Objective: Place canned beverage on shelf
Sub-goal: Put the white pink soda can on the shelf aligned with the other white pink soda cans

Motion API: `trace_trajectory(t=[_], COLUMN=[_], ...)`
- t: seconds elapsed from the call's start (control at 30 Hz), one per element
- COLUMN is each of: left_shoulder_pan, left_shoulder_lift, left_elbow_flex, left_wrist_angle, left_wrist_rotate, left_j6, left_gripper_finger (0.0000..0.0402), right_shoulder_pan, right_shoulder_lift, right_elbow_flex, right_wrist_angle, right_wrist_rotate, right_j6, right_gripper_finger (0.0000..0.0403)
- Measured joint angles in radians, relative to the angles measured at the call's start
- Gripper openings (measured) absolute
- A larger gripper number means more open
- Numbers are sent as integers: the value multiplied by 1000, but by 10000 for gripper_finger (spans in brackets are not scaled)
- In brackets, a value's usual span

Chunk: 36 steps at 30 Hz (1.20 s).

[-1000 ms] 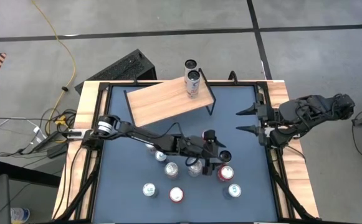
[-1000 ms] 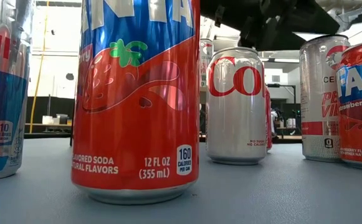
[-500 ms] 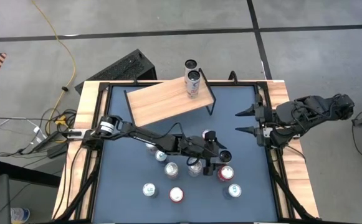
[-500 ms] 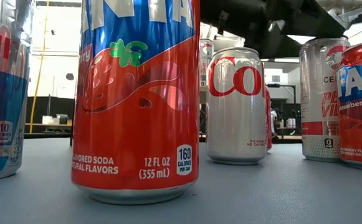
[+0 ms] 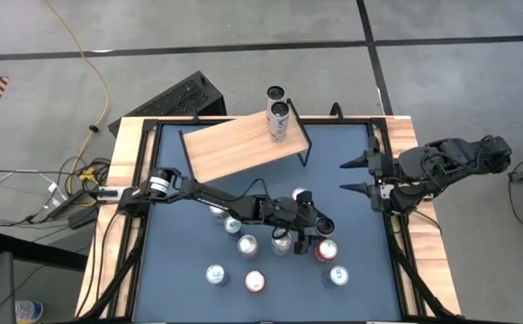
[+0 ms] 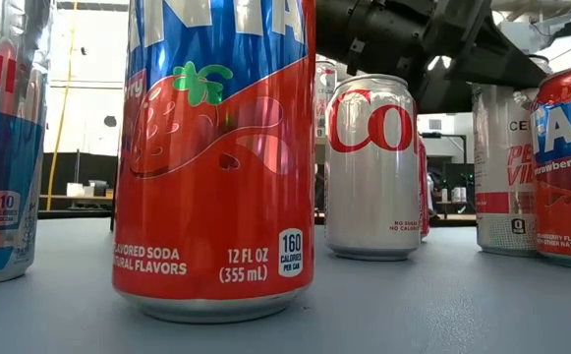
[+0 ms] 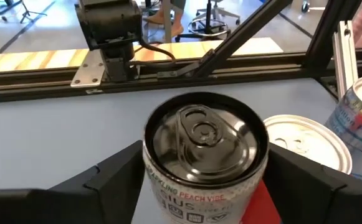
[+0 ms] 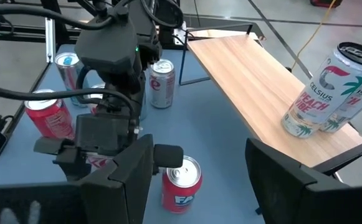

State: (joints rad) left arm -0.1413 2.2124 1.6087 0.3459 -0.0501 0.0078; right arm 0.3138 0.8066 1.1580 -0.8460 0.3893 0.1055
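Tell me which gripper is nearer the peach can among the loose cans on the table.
Left. The left gripper straddles the peach can, one finger on each side. The right gripper hangs open by the table's right edge, well away from it.

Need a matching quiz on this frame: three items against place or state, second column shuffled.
Items:
1. pair of tall cans
2. can nearest left wrist camera
3. right claw

Place or state:
A. open, empty, near the table's right edge
B. standing on the shelf
C. at the left claw

Pairs: 1-B, 2-C, 3-A
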Motion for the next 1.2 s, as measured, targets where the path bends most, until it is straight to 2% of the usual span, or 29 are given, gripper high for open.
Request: trace_trajectory(t=[0.17,0.63,0.93,1.2], left_shoulder_pan=[1,0,0,-1], left_shoulder_lift=[0,-35,-130,-243], left_elbow_flex=[0,-1,-1,-1], left_wrist_angle=[-1,-1,-59,-122], left_wrist_rotate=[27,-23,3,-36], left_j6=[5,-60,-73,-32], left_gripper_finger=[236,236,236,236], right_shoulder_pan=[0,0,-2,-2], right_shoulder_lift=[0,0,-11,-44], right_elbow_flex=[0,0,0,-1], right_wrist_angle=[-8,-13,-26,-42], right_wrist_rotate=[0,3,9,61], right_j6=[10,25,18,26], right_gripper_finger=[240,240,240,240])
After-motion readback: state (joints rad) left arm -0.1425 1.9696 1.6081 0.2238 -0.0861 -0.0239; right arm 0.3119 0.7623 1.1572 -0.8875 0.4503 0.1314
